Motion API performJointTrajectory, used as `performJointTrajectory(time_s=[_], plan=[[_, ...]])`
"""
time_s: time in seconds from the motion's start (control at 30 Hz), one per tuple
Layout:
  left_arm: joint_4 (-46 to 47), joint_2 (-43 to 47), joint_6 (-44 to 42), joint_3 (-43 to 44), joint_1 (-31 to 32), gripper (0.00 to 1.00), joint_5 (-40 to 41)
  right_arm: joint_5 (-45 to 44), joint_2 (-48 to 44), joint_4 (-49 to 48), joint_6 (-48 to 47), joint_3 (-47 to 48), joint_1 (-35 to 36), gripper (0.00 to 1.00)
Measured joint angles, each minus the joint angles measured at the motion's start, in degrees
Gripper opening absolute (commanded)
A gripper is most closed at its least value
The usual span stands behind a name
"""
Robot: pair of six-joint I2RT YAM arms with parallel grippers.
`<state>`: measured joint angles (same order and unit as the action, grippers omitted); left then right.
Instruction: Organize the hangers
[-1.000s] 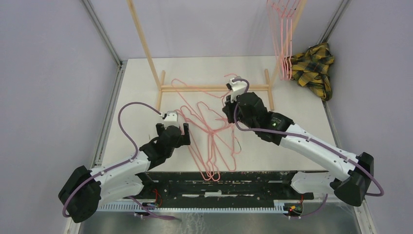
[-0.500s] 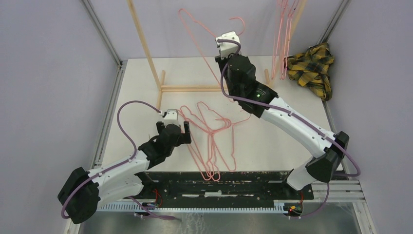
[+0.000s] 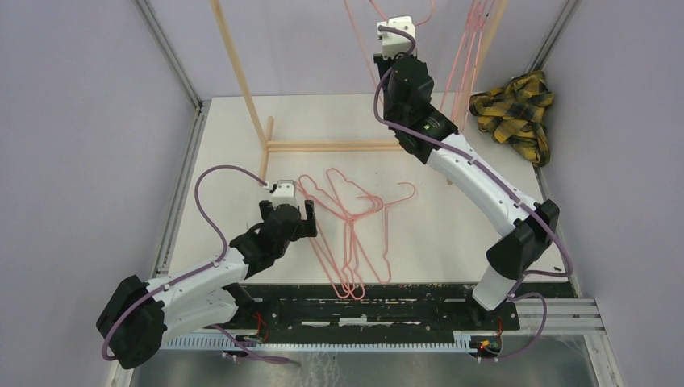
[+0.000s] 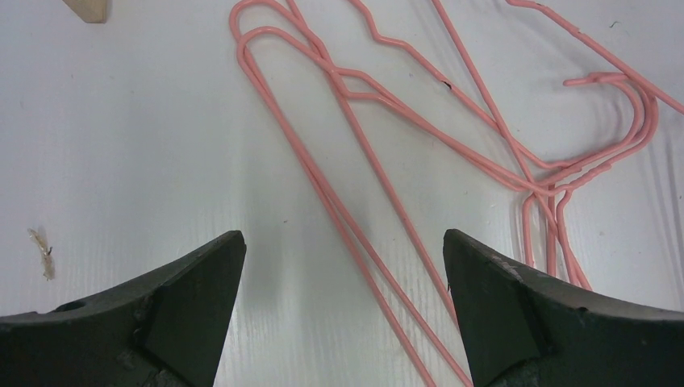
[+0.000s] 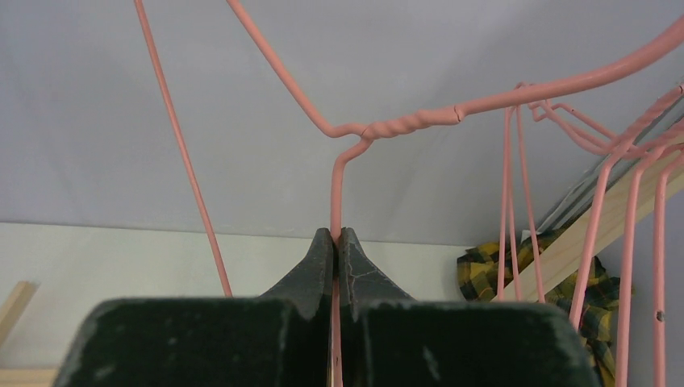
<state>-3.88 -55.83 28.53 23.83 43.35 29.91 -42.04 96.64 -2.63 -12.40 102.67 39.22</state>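
Your right arm [image 3: 476, 173] stretches high, right gripper [image 5: 336, 234] pinching a hanger [image 5: 411, 123]; left gripper [image 4: 340, 238] gapes wide over loose hangers [image 4: 355, 76]

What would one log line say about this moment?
right tool: shut on one hanger, held high | left tool: open over loose hangers on table | more hangers: hanging from rack

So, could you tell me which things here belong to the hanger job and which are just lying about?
Part of the job:
- held hanger, pinched in the right gripper
- loose hangers on the table
- hung hangers on the wooden rack

Just lying about:
- plaid cloth, far right corner
- small scrap on the table
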Motion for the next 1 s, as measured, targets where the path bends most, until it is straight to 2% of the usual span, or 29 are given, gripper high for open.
performJointTrajectory(time_s=[0.53, 0.83, 1.0], plan=[[-0.35, -1.95, -0.02, 0.98, 0.0, 0.99, 0.52, 3.48, 11.26, 2.4, 0.39, 15.3, -5.27, 0.01], [-0.61, -2.29, 0.0, 1.75, 0.0, 0.99, 1.27, 5.2, 18.91, 9.86, 3.15, 28.33, -8.7, 0.0], [-0.87, -2.29, 0.0, 1.84, 0.0, 0.99, 1.31, 6.1, 20.98, 12.41, 4.76, 29.99, -10.75, 0.01]])
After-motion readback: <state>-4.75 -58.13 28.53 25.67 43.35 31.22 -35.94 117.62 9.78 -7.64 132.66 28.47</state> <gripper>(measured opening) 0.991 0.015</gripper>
